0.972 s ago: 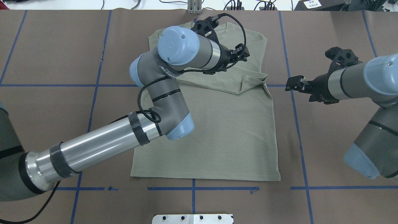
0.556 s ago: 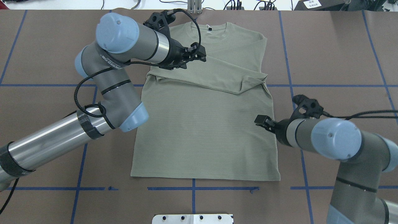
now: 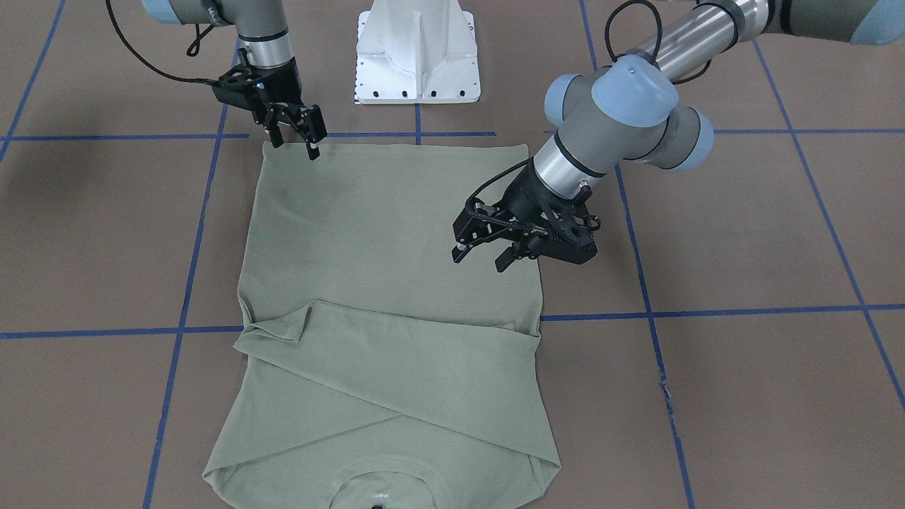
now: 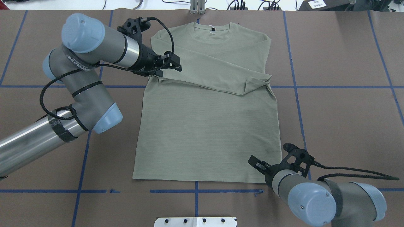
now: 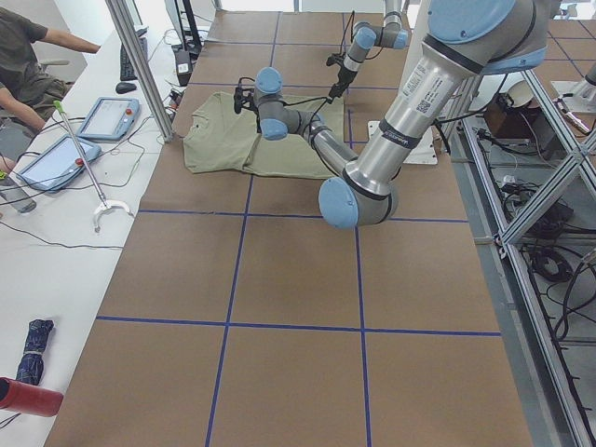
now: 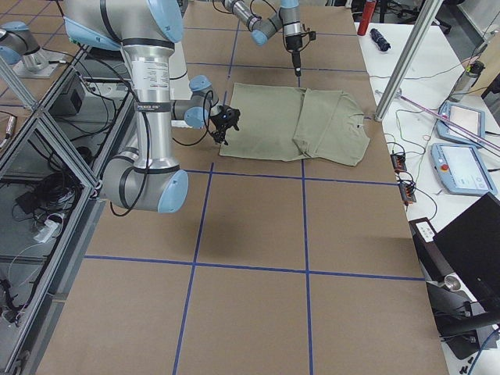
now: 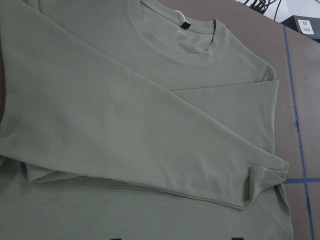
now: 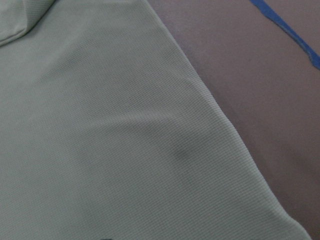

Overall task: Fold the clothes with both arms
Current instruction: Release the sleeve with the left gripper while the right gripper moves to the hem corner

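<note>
The shirt is plain pale sage green, finely ribbed. Around it the bench is brown with a blue tape grid.

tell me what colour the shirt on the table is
The shirt is a plain pale sage green, all one colour. The overhead view shows it best.
</note>
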### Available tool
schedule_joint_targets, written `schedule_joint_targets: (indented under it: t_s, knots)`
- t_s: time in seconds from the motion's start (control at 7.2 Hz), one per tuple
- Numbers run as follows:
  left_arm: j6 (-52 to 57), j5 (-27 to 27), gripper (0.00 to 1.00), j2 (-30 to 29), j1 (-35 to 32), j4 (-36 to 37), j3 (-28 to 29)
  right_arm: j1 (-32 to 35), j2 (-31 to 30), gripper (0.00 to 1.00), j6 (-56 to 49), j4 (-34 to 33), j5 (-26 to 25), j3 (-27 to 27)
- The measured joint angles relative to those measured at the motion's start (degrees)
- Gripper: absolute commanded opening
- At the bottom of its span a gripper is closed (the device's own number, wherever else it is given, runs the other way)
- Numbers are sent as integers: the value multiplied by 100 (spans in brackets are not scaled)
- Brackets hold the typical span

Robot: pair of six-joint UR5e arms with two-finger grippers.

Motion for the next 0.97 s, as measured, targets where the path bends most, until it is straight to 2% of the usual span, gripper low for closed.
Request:
schedule_joint_targets:
  t_s: [0.42, 0.69, 0.97]
  knots:
    - [-32, -8, 81, 55, 2, -40, -3, -59, -437, 78, 548, -478, 412, 444]
    - [-36, -8, 81, 61, 3, -57, -1, -106, -480, 74, 754, -518, 484, 335]
    - [-36, -9, 81, 62, 4, -63, -1, -111, -444, 54, 781, -517, 493, 235]
